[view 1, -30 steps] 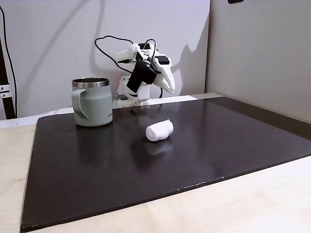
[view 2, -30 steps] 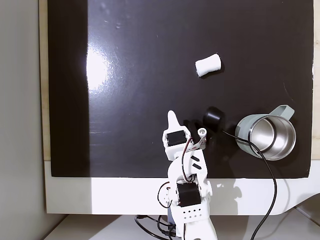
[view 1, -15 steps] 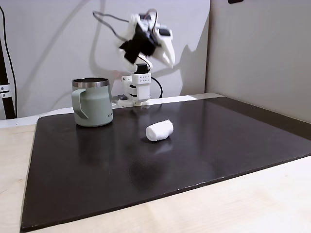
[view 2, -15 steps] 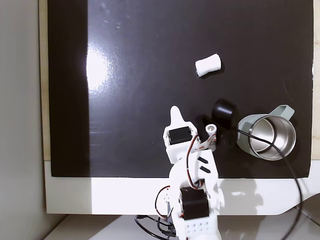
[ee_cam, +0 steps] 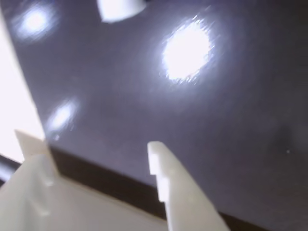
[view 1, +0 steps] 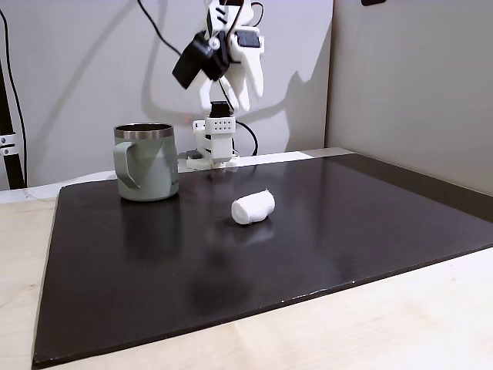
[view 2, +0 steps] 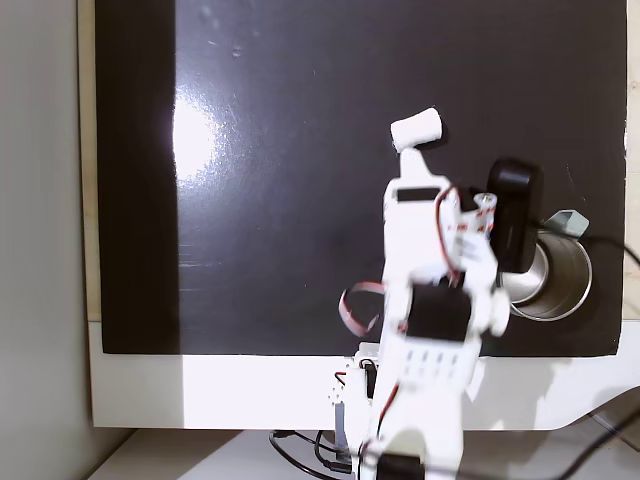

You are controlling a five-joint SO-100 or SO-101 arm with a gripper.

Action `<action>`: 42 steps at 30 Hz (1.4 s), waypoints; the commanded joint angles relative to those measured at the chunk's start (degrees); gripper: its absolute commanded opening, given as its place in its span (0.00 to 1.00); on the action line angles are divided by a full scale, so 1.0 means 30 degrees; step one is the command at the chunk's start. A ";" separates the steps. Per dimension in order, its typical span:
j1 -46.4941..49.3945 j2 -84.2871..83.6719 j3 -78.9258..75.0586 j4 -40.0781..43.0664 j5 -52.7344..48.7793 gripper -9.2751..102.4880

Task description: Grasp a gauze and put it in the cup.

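Pincer (ee_cam: 96, 144), fingers apart and empty, hangs high above the dark surface (view 1: 347, 223); the gauze (view 1: 253, 207) lies ungrasped right of the cup (view 1: 145, 163), everything left to do.

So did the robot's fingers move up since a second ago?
Yes. In a fixed view the fingers now hang high above the cup, no longer down at rim height. The gauze lies where it was.

A pale wooden table (view 1: 385, 324) carries a glossy black mat (view 1: 347, 216), on which the gauze (view 1: 253, 207) and the cup (view 1: 146, 163) rest well apart.
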 commanded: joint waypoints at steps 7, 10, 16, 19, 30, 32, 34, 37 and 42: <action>0.0762 -0.6270 -0.4453 -0.0029 -0.0791 0.35; 0.0527 -0.7939 -0.5068 -0.0498 -0.1025 0.36; 0.0352 -1.0898 -0.5420 -0.1377 -0.1201 0.37; 0.0586 -1.2422 -0.5654 -0.2109 -0.1172 0.37; 0.0674 -1.7197 -0.7471 -0.3076 -0.1377 0.38; 0.0732 -1.7812 -0.7939 -0.3047 -0.1318 0.38; 0.0703 -1.8135 -0.8145 -0.3018 -0.1318 0.38; 0.0645 -1.8223 -0.8145 -0.3018 -0.1318 0.37; 0.0615 -1.8252 -0.8174 -0.3018 -0.1143 0.32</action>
